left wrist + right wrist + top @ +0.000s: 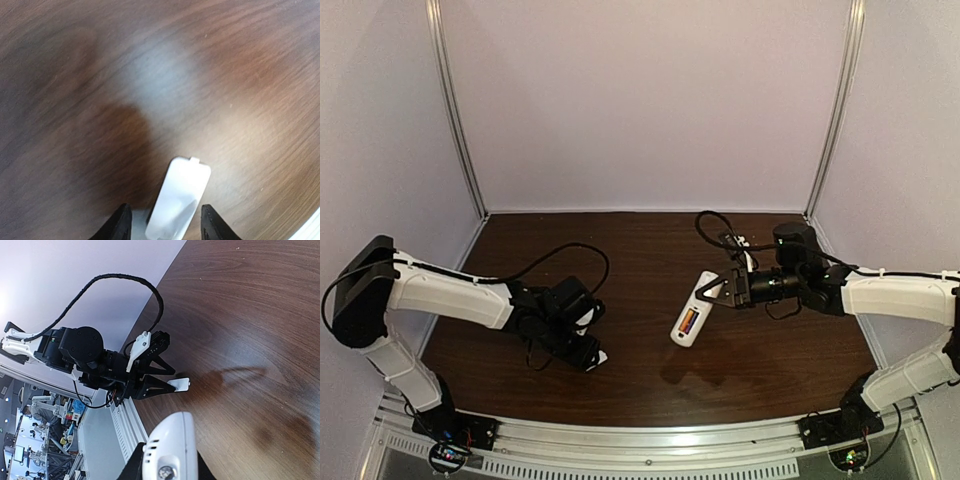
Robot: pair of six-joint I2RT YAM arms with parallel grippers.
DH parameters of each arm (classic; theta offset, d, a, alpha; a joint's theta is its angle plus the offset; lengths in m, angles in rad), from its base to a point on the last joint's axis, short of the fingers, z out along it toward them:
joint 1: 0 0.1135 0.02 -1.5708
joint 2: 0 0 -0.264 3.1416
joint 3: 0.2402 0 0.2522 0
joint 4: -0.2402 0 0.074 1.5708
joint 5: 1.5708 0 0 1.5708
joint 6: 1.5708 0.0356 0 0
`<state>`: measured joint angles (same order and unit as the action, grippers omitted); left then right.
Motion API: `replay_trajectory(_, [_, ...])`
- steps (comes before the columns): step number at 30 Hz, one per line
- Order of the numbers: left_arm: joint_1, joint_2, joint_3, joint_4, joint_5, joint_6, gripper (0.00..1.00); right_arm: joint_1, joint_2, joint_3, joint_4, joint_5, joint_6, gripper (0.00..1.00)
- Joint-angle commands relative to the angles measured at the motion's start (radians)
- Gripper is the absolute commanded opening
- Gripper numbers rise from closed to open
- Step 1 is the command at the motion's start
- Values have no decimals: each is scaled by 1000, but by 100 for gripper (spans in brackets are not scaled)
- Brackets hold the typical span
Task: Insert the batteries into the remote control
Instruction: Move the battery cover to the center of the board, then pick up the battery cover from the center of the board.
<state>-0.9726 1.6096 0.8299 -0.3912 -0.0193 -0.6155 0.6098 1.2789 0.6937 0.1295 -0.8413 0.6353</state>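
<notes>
Right gripper (713, 291) clamped on end of remote control (688, 322); likely light, slick: hold long edges. Left gripper (594, 353) open around white cover (180, 197).

The white remote (682, 337) is pinched at one end between the right claw (713, 291) tips and slants away from them, its back turned upward. Its open bay shows the orange and purple-blue batteries (688, 321), side by side toward the far end.
</notes>
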Motion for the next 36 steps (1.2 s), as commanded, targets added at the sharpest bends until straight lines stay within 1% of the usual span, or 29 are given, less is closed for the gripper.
replay_trajectory(1, [-9, -47, -28, -90, -18, 64, 49, -7, -11, -19, 49, -4, 32, 0])
replay_trajectory(7, [-40, -16, -7, -105, -58, 133, 49, -25, 18, -39, 100, -1, 98, 0])
replay_trajectory(11, [-63, 23, 27, -103, -75, 163, 46, -36, 18, -45, 108, -5, 106, 0])
replay_trajectory(18, [-75, 64, 63, -93, -91, 219, 38, -45, 21, -52, 110, -15, 110, 0])
replay_trajectory(25, [-75, 70, 79, -101, -71, 226, 25, -51, 24, -64, 121, -10, 115, 0])
replay_trajectory(27, [-75, 51, 84, -101, -70, 216, 21, -51, 30, -86, 166, -4, 141, 0])
replay_trajectory(30, [-75, 20, 102, -101, -75, 204, 17, -51, 47, -127, 263, 22, 209, 0])
replay_trajectory(36, [-108, -56, 162, -74, -96, 208, 16, -48, 71, -210, 454, 92, 341, 0])
